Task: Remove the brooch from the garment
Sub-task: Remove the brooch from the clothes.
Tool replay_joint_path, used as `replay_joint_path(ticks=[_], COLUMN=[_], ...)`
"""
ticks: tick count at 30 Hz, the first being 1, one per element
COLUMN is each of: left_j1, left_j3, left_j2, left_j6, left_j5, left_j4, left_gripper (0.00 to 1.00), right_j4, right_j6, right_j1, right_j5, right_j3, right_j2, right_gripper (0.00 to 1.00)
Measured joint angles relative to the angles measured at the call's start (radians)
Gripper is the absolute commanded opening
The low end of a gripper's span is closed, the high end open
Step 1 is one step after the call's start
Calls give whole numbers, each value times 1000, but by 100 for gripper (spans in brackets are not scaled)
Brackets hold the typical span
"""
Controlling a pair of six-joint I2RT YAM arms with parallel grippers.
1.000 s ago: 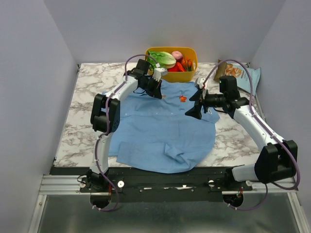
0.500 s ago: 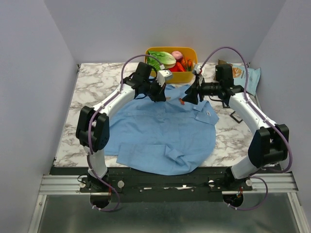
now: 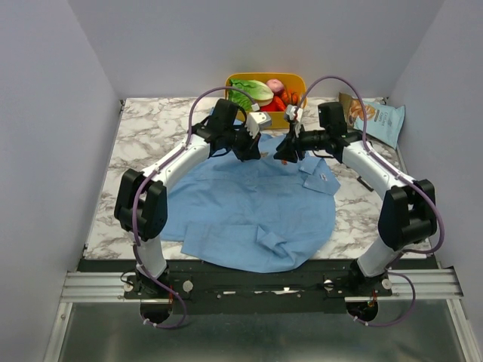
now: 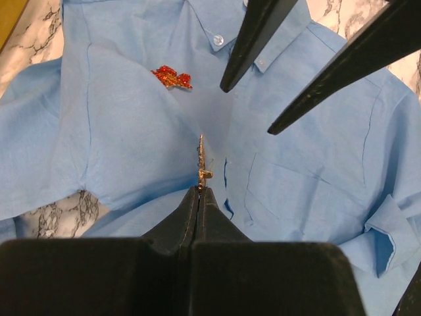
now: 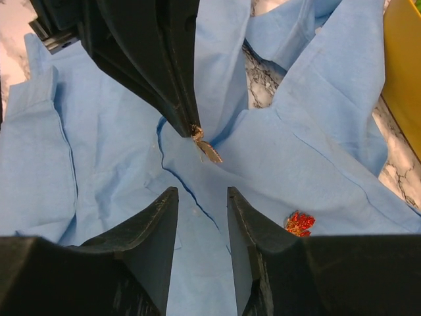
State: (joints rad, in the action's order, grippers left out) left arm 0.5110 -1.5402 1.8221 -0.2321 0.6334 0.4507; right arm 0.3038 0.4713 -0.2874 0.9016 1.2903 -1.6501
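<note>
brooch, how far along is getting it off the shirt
Done: the left gripper is shut on the brooch, the garment lying flat beneath it. In hand: the right gripper hovers open just short of it. Left: nothing to free, as the brooch is already off the cloth; the red ornament lies untouched.
</note>
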Motion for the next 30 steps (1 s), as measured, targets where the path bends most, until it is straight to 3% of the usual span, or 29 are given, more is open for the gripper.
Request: replay_joint_path(ticks=[16,30], left_j1=[0,0], left_j3=[37,37], left_j2=[-16,-16], left_j6=[-3,5], left_j5=[58,79], left_j4=[-9,-6], left_gripper=[0,0], right_j4=[9,117], right_j6=[56,144], right_j1=[-18,-27], right_j5=[-17,24], right_j3=[106,147], right_j2=[-94,-152], right_gripper=[44,44])
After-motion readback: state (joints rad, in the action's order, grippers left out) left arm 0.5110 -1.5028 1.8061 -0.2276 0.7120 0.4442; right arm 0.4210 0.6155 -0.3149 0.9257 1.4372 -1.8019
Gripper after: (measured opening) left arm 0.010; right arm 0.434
